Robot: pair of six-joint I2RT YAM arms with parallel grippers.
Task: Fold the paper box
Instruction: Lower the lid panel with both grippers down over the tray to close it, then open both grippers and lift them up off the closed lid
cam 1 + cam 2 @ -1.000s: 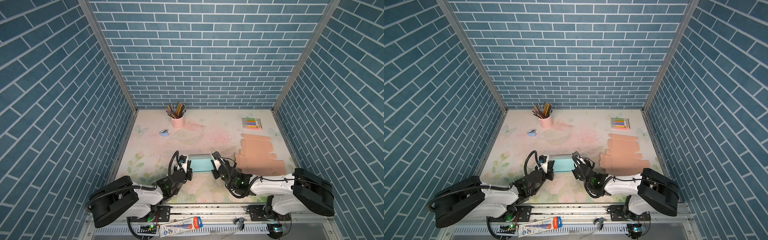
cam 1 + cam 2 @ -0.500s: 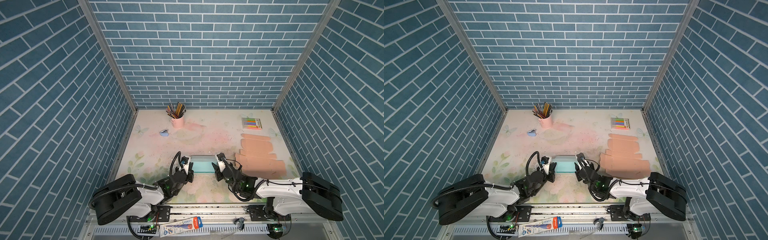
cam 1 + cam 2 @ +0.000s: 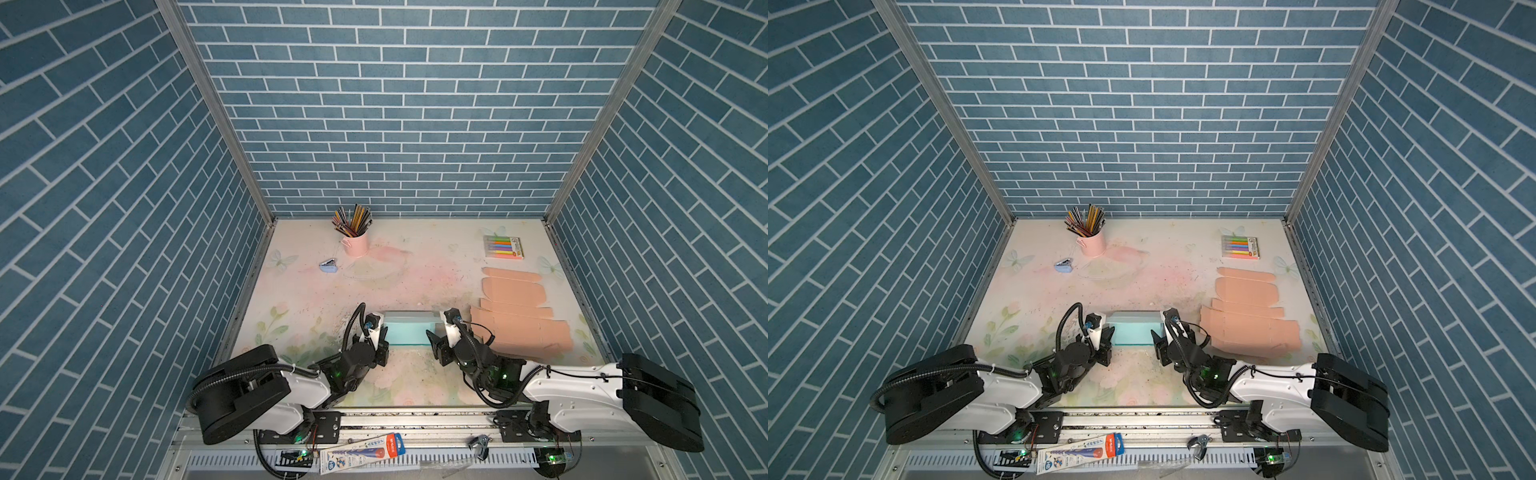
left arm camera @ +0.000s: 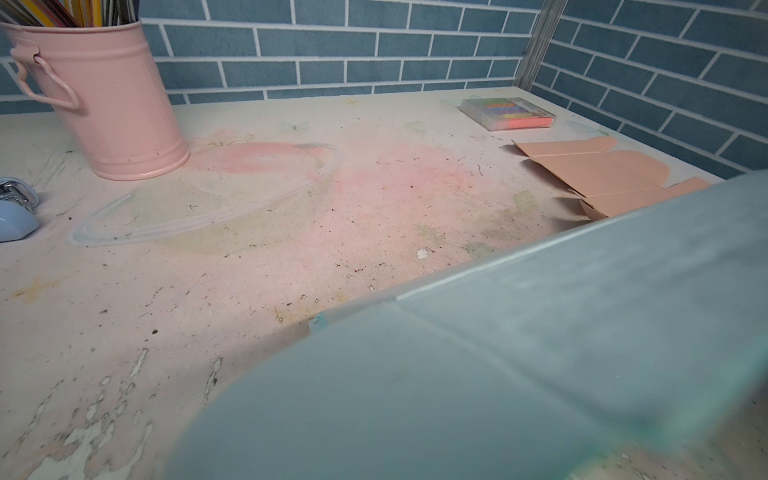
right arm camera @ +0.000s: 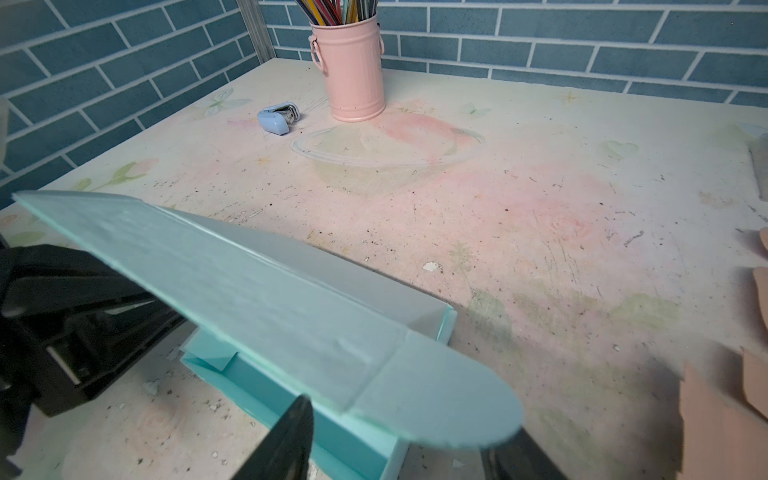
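Observation:
The teal paper box (image 3: 407, 332) (image 3: 1133, 330) lies at the table's front centre, its lid raised at a slant (image 5: 257, 286). My left gripper (image 3: 381, 337) (image 3: 1106, 334) is at the box's left end. The lid's rounded flap (image 4: 415, 395) covers its jaws in the left wrist view, so a grip on it cannot be made out. My right gripper (image 3: 436, 338) (image 5: 399, 453) is at the right end and open, its dark fingers (image 5: 286, 440) spread either side of the other rounded flap (image 5: 436, 407) without touching it.
Flat peach box blanks (image 3: 519, 320) are stacked just right of my right gripper. A pink pencil cup (image 3: 355, 243), a small blue stapler (image 3: 328, 266) and a marker pack (image 3: 503, 247) stand toward the back. Brick-patterned walls enclose three sides.
My right gripper's jaws have opened wide beside the box's right flap, and that arm has drawn back a little. The left gripper stays at the box's left end.

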